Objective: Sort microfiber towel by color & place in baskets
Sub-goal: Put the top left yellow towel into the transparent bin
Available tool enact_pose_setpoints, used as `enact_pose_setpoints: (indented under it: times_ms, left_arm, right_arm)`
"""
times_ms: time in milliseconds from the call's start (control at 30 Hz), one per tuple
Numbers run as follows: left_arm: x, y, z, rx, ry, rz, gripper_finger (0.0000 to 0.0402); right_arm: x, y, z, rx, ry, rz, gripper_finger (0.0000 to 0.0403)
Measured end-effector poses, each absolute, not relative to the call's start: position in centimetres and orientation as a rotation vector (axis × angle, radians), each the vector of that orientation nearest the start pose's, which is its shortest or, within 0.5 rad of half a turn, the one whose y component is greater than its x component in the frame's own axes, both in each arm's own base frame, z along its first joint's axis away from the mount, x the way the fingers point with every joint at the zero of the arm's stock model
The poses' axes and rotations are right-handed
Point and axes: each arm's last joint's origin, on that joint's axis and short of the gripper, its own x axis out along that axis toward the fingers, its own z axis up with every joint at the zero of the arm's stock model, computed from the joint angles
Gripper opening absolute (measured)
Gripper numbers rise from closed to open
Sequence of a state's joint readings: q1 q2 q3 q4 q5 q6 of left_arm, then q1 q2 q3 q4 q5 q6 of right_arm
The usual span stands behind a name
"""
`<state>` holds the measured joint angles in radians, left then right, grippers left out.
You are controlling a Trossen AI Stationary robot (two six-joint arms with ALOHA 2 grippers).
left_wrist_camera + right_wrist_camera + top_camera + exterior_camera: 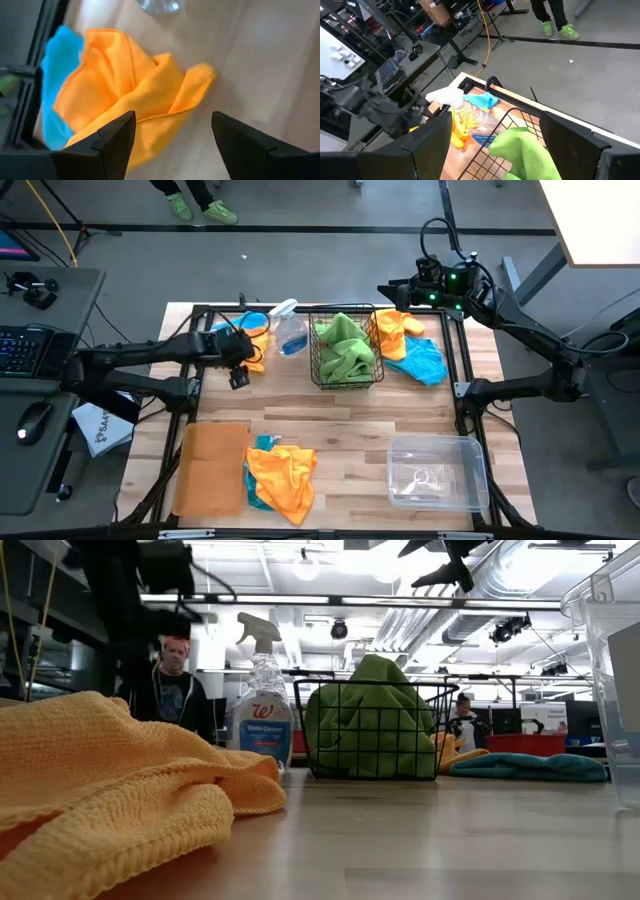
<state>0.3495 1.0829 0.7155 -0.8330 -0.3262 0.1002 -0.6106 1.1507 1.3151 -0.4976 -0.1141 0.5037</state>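
My left gripper (240,358) (173,117) is open and hovers over a crumpled orange towel (130,85) (254,340) that lies on a turquoise towel (57,55) at the table's far left. My right gripper (386,288) (495,120) is open and raised above the far edge, beside the black mesh basket (345,375). That basket holds green towels (345,345) (370,710). More orange towels (397,330) and turquoise towels (425,362) lie to its right. Another orange towel (283,473) rests on a turquoise towel (262,445) near the front.
A clear spray bottle (290,332) (262,710) stands between the left towel pile and the mesh basket. The flat orange-brown tray (210,470) lies front left and the clear plastic bin (437,472) front right. People show in the room beyond the table (175,680).
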Motion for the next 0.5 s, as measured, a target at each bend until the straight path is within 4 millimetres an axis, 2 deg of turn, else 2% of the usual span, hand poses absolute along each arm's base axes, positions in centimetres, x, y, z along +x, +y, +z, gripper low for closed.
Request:
enact_pose_setpoints:
  times_ms: [300,500]
  left_arm:
    - [18.6,9.2,19.6,0.245,1.324,0.475,0.025]
    - [18.8,9.8,17.8,0.248,1.461,0.398,0.025]
  right_arm:
    - [19.5,-13.2,41.2,0.631,0.179,-0.566,0.0295]
    - [19.5,-13.2,41.2,0.631,0.179,-0.566,0.0295]
